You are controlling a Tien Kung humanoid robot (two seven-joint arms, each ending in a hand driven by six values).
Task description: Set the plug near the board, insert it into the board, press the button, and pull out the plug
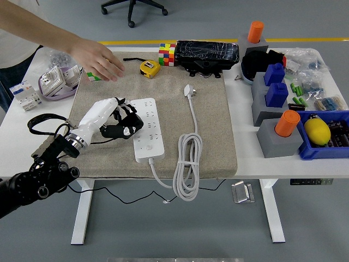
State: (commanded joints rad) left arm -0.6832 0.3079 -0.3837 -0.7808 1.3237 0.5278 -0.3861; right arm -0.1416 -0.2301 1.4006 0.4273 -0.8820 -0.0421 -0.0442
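White plug (pixel 188 90) lies ungrasped beyond the board (pixel 147 129); step one is pending. Left hand (pixel 122 121), fingers loosely curled and empty, must reach right past the board.

We cannot read any words, numbers or signs here. The small white boxes (pixel 25 93) near the left edge of the tabletop (pixel 256 158) have some print on them, but it is too tiny and blurry for us to read. The white power strip (pixel 145 129) shows no words we can make out.
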